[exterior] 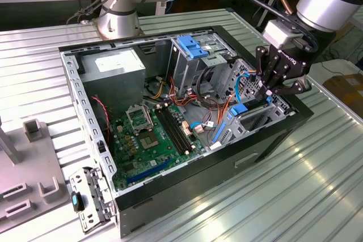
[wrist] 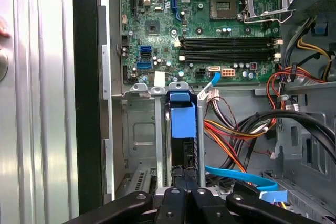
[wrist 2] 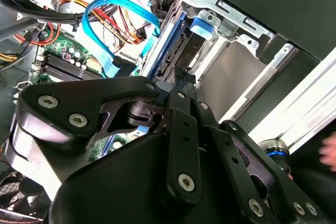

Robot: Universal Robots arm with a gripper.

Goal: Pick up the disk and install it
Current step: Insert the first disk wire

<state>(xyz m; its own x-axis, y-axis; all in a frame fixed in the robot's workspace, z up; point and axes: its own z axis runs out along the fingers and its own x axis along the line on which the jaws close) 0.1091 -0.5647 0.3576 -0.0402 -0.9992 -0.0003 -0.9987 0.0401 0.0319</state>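
Now the fingers (wrist 2: 178,100), pinched narrow, touch the disk (wrist: 182,121) standing in the bay (wrist: 140,129).

So the disk (wrist: 184,150) is standing on edge, slotted into the metal drive cage (wrist: 137,129) between two of the cage's upright dividers. From the first wrist view you're looking at it edge-on: a thin dark slab. The bright blue plastic tab (wrist: 182,118) of its carrier caps the end nearest the motherboard. In the second wrist view a blue carrier rail (wrist 2: 164,45) runs along one long side, snug against the cage wall. The tool (wrist: 185,178) is pinched onto the end that faces out of the cage.
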